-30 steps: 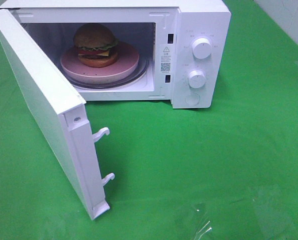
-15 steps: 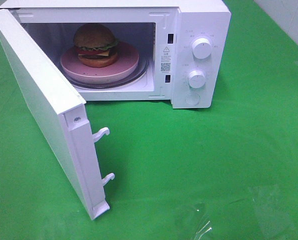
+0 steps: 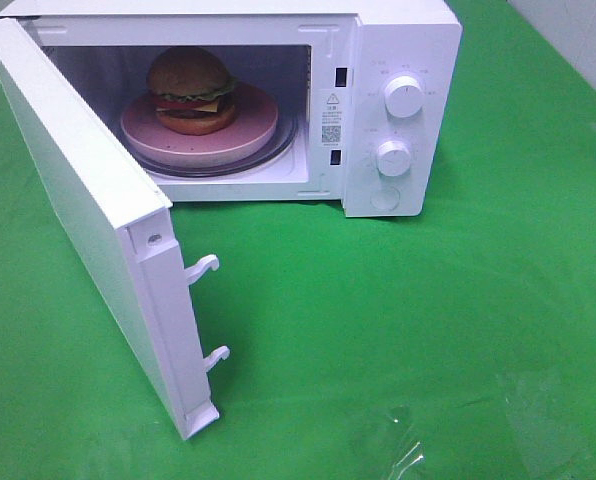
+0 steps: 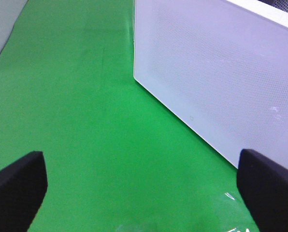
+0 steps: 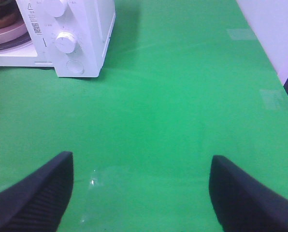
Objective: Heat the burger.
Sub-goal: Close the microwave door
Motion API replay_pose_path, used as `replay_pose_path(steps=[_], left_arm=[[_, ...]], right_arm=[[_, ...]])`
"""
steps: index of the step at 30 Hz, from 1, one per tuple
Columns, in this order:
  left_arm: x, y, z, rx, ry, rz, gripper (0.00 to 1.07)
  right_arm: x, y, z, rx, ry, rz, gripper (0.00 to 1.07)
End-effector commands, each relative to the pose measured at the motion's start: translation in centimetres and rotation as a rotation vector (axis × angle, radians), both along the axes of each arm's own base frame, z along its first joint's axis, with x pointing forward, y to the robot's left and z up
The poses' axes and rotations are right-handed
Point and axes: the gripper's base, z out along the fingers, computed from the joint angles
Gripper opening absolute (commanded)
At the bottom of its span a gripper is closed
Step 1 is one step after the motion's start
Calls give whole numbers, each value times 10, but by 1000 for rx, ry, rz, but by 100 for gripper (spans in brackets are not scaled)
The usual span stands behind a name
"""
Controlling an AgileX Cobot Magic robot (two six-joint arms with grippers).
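Left tool (image 4: 144,193) and right tool (image 5: 141,193) spread wide, both empty; burger (image 3: 190,90) in the open microwave (image 3: 418,40).
Both tools hang above the green tabletop (image 3: 428,330), gripping nothing. In the high view the door (image 3: 78,200) stands swung out at the left of the frame. Beyond it, upper left, the burger rests on a pink plate (image 3: 253,130) inside the cavity.

I've got the left gripper (image 4: 141,186) with jaws spread wide, its dark fingers (image 4: 18,188) far apart at the edges of the wrist view, holding nothing. Right gripper (image 5: 141,191) likewise: jaws parted, fingers (image 5: 37,193) well apart, empty.
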Motion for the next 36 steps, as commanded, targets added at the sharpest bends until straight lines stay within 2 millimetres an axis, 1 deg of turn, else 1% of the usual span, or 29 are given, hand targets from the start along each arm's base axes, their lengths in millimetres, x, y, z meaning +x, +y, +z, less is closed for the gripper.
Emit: replay_pose_path(steps=[1,11,13,14,16,17,18,19,20,21,22,23,24,25,26,27,29,30,31,32,33,34,35,36], left_arm=[[0,0,0,-5,-5,-4,100],[0,0,0,-12,-7,-4,100],[-1,0,3,-25,-20,3,100],[-1,0,7,-47,-44,14,99],[-1,0,8,-55,-56,21,98],[-1,1,11,-60,-80,31,93],[-1,1,11,-60,-80,31,93],[0,2,14,-54,-105,37,87],[0,2,14,-54,-105,37,87],[0,2,17,-52,-138,43,76],[1,3,18,-51,-153,46,70],[1,3,18,-51,-153,46,70],[2,3,22,-50,-196,50,60],[2,3,22,-50,-196,50,60],[3,4,25,-45,-238,59,51],[3,4,25,-45,-238,59,51],[13,7,27,-19,-262,80,33],[13,7,27,-19,-262,80,33],[21,8,27,-12,-255,87,23],[21,8,27,-12,-255,87,23],[30,9,27,-11,-252,92,13],[30,9,27,-11,-252,92,13],[40,10,28,-12,-248,95,3],[40,10,28,-12,-248,95,3]], right_arm=[[-4,0,-1,8,-22,-5,74],[-4,0,-1,8,-22,-5,74],[-4,0,-1,8,-22,-5,74],[-4,0,-1,8,-22,-5,74],[-4,0,-1,8,-22,-5,74],[-4,0,-1,8,-22,-5,74],[-4,0,-1,8,-22,-5,74],[-4,0,-1,8,-22,-5,74],[-4,0,-1,8,-22,-5,74],[-4,0,-1,8,-22,-5,74],[-4,0,-1,8,-22,-5,74],[-4,0,-1,8,-22,-5,74],[-4,0,-1,8,-22,-5,74],[-4,0,-1,8,-22,-5,74],[-4,0,-1,8,-22,-5,74],[-4,0,-1,8,-22,-5,74],[-4,0,-1,8,-22,-5,74],[-4,0,-1,8,-22,-5,74],[-4,0,-1,8,-22,-5,74],[-4,0,-1,8,-22,-5,74],[-4,0,-1,8,-22,-5,74],[-4,0,-1,8,-22,-5,74],[-4,0,-1,8,-22,-5,74],[-4,0,-1,8,-22,-5,74]])
